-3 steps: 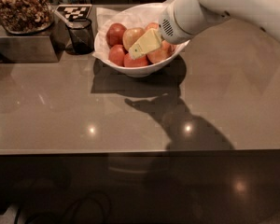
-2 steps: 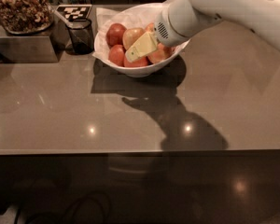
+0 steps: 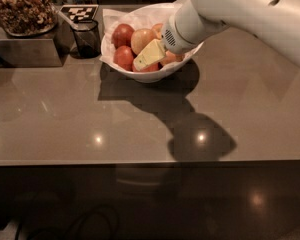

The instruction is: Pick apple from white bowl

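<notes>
The white bowl [image 3: 155,76] stands at the back middle of the brown counter, lined with white paper and holding several apples. The orange-red, pale yellow apple [image 3: 142,39] lies near the bowl's middle, to the right of two deep-red apples [image 3: 122,33] [image 3: 123,57]. My gripper [image 3: 148,56] reaches in from the right on the white arm. Its yellowish tip lies over the apples, just below and to the right of the pale apple. The arm hides the right part of the bowl.
A small dark cup [image 3: 86,38] stands just left of the bowl, with a black-and-white tag [image 3: 79,12] behind it. A glass container of nuts [image 3: 21,9] sits on a metal box [image 3: 25,51] at the far left. The counter's front edge [image 3: 150,162] runs across the view.
The gripper has moved a little left and down, deeper among the apples. The bowl and apples have not visibly shifted.
</notes>
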Available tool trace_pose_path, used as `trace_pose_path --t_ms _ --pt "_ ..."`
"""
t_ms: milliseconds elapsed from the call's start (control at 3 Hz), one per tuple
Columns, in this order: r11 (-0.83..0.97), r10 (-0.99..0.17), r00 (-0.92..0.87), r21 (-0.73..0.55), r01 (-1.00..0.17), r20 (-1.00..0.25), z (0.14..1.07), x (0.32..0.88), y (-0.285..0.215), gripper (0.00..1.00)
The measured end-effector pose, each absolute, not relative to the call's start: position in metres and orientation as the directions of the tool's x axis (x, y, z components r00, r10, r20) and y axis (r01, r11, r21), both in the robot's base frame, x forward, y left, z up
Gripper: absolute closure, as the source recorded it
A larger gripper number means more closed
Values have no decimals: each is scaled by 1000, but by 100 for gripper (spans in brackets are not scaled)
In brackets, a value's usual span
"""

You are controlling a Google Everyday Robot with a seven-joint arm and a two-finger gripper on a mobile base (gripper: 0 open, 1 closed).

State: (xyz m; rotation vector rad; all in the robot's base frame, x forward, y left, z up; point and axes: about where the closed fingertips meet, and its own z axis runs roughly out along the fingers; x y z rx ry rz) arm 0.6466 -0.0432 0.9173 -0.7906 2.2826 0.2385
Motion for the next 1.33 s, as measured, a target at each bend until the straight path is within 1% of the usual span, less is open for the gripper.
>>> trace_pose_path --t_ms 667,1000,1333 --pt "793 -495 -587 -56 -607 -640 895 661 -40 16" --pt "788 -504 -586 -60 -613 -635 890 664 -40 34" --pt "786 -506 -584 -61 -615 -635 890 664 -40 58"
